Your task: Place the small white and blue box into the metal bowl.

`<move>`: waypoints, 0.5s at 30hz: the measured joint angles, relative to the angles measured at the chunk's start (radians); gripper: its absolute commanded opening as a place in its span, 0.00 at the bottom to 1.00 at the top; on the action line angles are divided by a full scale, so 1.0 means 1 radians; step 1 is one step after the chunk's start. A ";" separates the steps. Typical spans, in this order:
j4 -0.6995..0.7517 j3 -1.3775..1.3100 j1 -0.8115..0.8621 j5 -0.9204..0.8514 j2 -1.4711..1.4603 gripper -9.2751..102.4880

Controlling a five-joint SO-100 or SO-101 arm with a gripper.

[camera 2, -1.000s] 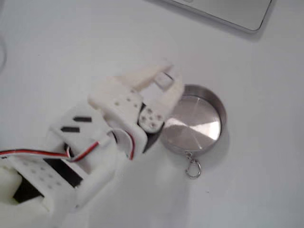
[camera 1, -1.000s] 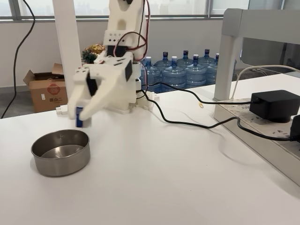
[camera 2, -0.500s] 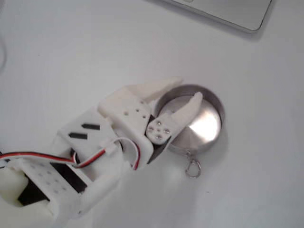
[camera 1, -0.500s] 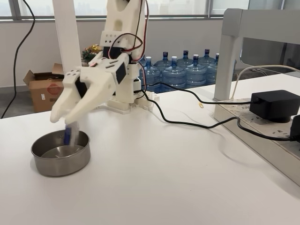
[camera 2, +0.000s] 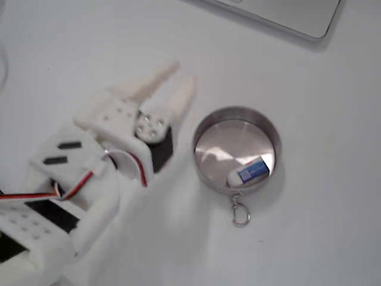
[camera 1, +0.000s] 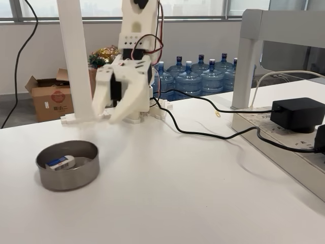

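Looking at the metal bowl point(camera 1: 67, 165), you can see the small white and blue box point(camera 1: 60, 162) lying inside it, flat on the shiny floor. In the fixed view from above, the box point(camera 2: 248, 173) sits toward the lower right of the bowl point(camera 2: 205, 128), close against the wall on the side where a small key ring point(camera 2: 240, 214) hangs off the rim. The blue label faces up there.

Your gripper point(camera 1: 104, 114) hangs in the air, up and to the right of the bowl in the side fixed view, holding nothing. From above, the gripper point(camera 2: 177, 77) is to the left of the bowl and clear of its rim, fingers pointing toward the far side of the table point(camera 1: 177, 203). Its jaws stand parted with a narrow gap between the tips and nothing in that gap.

By my reading, the placing itself is done: box in the bowl, gripper off it. What is left for you is only the retreat. That calls for bringing the arm back toward its base without dipping down, since the bowl is light-looking and unfixed, and a brush against its rim could likely slide it or tip the box out. The black cable point(camera 1: 203, 133) runs across the table on the right, well away from the bowl, so it should not trouble the return path.
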 measured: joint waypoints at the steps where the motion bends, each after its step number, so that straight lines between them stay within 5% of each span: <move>1: 0.000 0.020 -0.049 -0.060 0.046 0.05; 9: 0.055 0.052 -0.445 -0.865 0.282 0.05; 15: 0.324 0.052 -0.703 -1.410 0.322 0.05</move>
